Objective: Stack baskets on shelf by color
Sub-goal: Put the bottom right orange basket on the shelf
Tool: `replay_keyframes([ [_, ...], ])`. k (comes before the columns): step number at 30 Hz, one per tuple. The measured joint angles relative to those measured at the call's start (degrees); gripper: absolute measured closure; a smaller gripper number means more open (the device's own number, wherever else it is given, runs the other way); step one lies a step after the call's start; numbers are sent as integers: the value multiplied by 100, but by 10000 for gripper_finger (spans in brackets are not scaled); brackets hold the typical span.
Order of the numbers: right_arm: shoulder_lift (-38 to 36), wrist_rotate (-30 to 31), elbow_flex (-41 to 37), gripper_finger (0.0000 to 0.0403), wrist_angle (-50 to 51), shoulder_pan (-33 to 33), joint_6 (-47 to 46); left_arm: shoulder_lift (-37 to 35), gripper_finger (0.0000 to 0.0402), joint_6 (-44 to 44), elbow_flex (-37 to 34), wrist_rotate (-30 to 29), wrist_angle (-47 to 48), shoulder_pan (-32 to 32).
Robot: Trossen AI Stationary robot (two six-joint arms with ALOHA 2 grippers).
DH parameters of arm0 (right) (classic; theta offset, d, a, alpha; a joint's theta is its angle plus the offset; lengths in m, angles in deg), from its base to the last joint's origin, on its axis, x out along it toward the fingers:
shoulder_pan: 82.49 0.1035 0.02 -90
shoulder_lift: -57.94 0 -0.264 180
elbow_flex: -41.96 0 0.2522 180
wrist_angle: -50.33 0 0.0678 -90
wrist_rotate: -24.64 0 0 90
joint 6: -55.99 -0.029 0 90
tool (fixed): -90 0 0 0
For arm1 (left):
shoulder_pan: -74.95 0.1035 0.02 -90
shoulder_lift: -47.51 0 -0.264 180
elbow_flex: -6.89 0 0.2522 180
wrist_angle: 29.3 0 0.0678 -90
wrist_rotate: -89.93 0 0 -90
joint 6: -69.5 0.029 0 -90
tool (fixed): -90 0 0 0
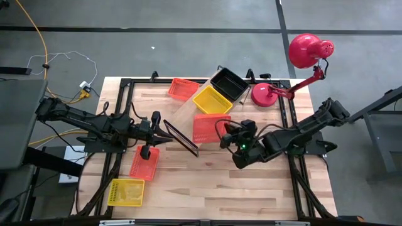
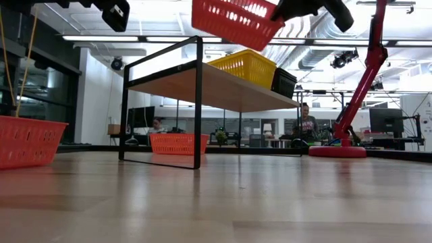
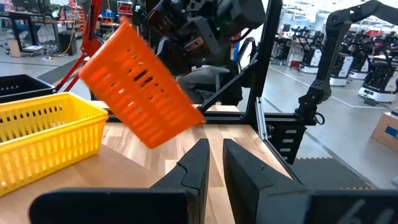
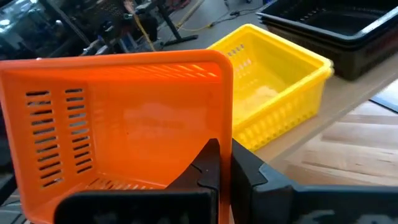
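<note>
At the table's [image 1: 251, 194] near left sits a yellow basket [image 1: 126, 191], with an orange basket [image 1: 144, 162] just beyond it. The left end effector [image 1: 155, 120] hovers above that one, fingers nearly together and empty. On the shelf [image 1: 188, 113] (tilted diagonally in the high view) a yellow shelf basket [image 1: 212, 100] and a black basket [image 1: 228, 83] rest; a far orange basket stands on the table behind it. The right end effector [image 1: 224, 139] is clamped on a lifted orange basket [image 1: 206, 127] over the shelf's near edge.
</note>
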Motion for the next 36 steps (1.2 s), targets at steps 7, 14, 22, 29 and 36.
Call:
replay_keyframes([
  [7, 367, 8, 2, 402, -689, -55, 459, 0, 367, 1, 0, 2, -39, 0],
  [14, 455, 209, 2, 402, -744, -148, 498, 0, 367, 0, 0, 3, -39, 0],
  [22, 459, -199, 2, 402, -748, -260, 538, 2, 367, 0, -2, -192, -124, -2],
  [29, 459, -198, 2, 402, -748, -286, 783, 403, 363, 188, 0, -1004, -940, 2],
  [36, 459, -131, 2, 402, -746, -291, 794, 1175, 306, 452, 122, -1533, -1398, -27],
])
